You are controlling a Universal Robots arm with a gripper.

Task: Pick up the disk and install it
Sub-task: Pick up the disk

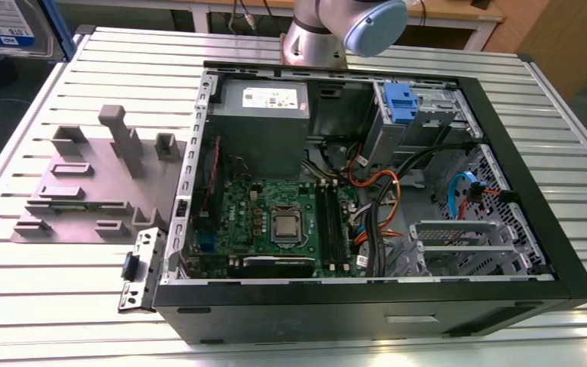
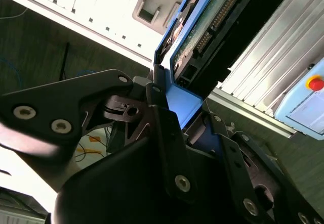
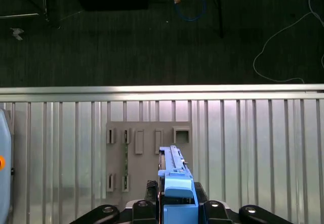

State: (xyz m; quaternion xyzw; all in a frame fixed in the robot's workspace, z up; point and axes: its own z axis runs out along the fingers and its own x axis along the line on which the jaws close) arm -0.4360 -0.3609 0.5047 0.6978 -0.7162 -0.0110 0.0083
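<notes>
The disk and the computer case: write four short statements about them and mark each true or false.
1. The gripper grips the disk by its blue carrier frame. True.
2. The disk sits inside the computer case. False: the gripper holds it outside the computer case.
3. The computer case lies open on the slatted table. True.
4. The grey fixture plate lies at the exterior view's right of the computer case. False: it lies at the exterior view's left.
</notes>
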